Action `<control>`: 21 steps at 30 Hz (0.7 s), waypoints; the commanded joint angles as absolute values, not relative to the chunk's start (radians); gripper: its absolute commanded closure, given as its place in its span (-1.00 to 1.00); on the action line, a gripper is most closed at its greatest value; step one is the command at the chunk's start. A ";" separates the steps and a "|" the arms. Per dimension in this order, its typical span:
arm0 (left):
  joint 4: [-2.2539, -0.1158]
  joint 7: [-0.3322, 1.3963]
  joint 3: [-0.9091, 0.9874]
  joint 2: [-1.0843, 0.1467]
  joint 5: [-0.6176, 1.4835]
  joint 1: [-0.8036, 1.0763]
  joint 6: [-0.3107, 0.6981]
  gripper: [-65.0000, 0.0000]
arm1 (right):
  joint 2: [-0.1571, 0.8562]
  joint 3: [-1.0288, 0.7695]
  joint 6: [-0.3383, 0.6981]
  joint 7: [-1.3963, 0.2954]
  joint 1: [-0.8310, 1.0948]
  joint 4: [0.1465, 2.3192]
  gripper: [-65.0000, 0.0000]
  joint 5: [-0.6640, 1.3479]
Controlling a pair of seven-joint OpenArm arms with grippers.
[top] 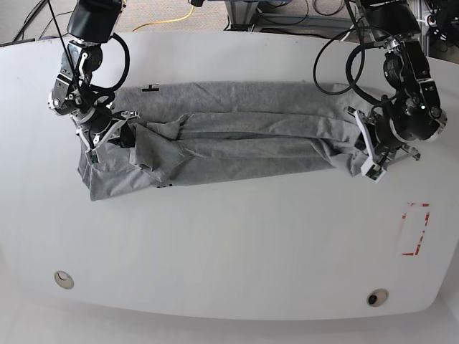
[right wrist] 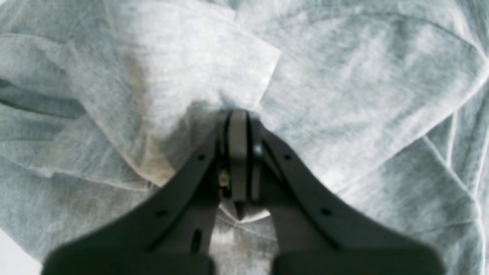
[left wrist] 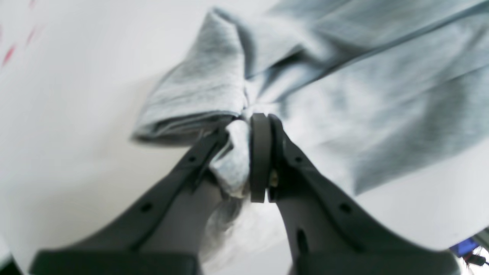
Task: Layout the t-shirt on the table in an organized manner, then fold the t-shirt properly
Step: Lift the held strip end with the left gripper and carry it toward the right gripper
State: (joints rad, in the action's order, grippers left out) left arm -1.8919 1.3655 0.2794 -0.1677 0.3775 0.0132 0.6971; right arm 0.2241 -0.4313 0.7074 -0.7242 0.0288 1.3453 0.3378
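White table (top: 229,244) carries the t-shirt (top: 237,143), stretched but wrinkled (not flat yet). I have left gripper (left wrist: 250,126) and right gripper (right wrist: 238,118) both pinching cloth; folding is not started.

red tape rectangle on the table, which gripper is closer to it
Left. The left gripper, shut on the t-shirt, sits just up-left of the red tape rectangle in the base view. The right gripper grips the shirt's far end, across the table.
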 commanded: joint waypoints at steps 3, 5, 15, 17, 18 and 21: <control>-1.916 1.353 0.186 -0.119 0.386 -0.008 0.698 1.00 | 0.228 -0.429 0.698 -0.777 0.030 1.343 0.96 0.283; -1.916 1.353 0.148 -0.107 0.386 -0.022 0.698 1.00 | 0.228 -0.429 0.698 -0.777 0.030 1.343 0.96 0.283; -1.914 1.353 0.038 0.001 0.383 -0.065 0.698 1.00 | 0.228 -0.429 0.698 -0.777 0.030 1.343 0.96 0.283; -1.911 1.353 0.021 0.025 0.381 -0.079 0.698 1.00 | 0.228 -0.429 0.698 -0.777 0.030 1.343 0.96 0.283; -1.911 1.353 0.013 0.035 0.380 -0.085 0.698 1.00 | 0.228 -0.429 0.698 -0.777 0.030 1.345 0.96 0.283; -1.908 1.353 -0.016 0.062 0.380 -0.105 0.698 1.00 | 0.228 -0.429 0.698 -0.777 0.030 1.345 0.96 0.283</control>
